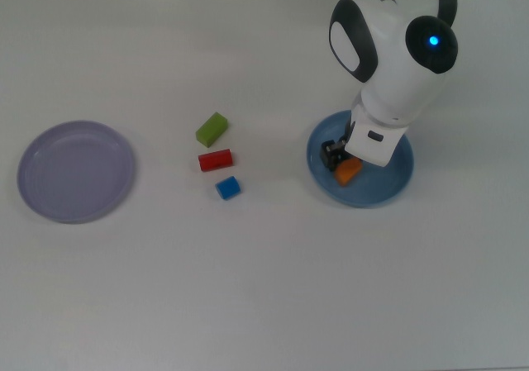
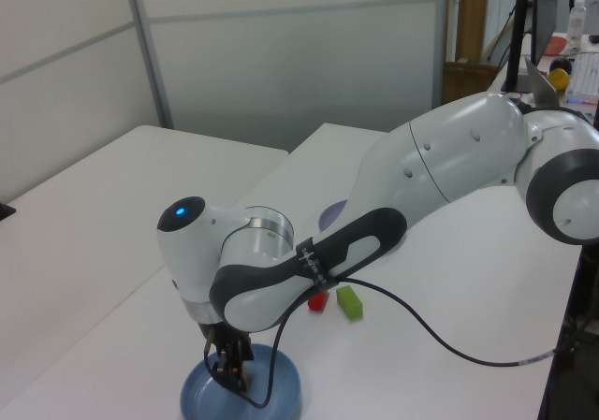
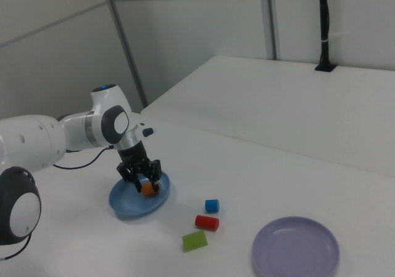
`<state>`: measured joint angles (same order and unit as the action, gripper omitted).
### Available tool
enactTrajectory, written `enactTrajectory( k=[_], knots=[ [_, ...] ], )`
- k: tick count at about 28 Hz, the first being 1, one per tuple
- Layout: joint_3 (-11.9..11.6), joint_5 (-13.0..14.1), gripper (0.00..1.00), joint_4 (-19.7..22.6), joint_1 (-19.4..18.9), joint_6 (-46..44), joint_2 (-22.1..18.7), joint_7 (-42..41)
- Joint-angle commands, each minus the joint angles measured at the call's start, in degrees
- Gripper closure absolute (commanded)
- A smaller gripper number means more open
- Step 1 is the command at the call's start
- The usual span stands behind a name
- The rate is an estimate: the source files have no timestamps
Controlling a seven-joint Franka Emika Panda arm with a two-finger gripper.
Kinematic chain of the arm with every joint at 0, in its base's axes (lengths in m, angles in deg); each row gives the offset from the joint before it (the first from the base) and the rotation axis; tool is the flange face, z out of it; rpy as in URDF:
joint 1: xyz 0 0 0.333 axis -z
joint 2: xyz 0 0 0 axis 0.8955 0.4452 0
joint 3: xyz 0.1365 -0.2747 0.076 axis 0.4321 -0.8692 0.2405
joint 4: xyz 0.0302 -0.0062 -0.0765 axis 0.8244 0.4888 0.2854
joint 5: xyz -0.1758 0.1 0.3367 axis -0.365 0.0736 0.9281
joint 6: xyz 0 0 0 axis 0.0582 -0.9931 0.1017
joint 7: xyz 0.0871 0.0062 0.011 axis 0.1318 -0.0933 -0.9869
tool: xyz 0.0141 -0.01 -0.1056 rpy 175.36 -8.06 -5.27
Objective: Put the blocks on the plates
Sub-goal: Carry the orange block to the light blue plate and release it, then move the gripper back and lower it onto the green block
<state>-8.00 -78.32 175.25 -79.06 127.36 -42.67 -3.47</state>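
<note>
My gripper (image 1: 345, 166) is low over the light blue plate (image 1: 388, 191), opening around the orange block (image 1: 350, 171), which hangs just above or on the plate's floor; contact cannot be told. The right view shows the same block (image 3: 147, 189) between the dark fingers over that plate (image 3: 123, 204). The lime-green block (image 1: 212, 129), red block (image 1: 216, 160) and blue cube (image 1: 228, 187) lie on the table between the plates. The lavender plate (image 1: 76, 171) sits bare at the top view's left. In the left view the arm hides the blue cube.
The white arm reaches in from the top view's upper edge, and its black cable hangs alongside it in the left view. A grey partition wall (image 3: 185, 36) stands behind the table in the right view.
</note>
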Motion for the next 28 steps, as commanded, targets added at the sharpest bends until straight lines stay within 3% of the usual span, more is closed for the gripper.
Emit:
enactTrajectory(
  k=[1,11,20,28],
  knots=[
    [-0.75,-2.08,0.00,0.79,-1.20,-3.02,-1.15,1.45],
    [-1.27,-0.50,0.00,0.62,-0.32,-6.80,-4.31,1.18],
    [-2.41,1.17,0.00,0.53,6.79,-18.48,-8.80,2.24],
    [-6.19,1.08,0.00,1.06,9.52,-22.36,-8.80,15.67]
  ],
)
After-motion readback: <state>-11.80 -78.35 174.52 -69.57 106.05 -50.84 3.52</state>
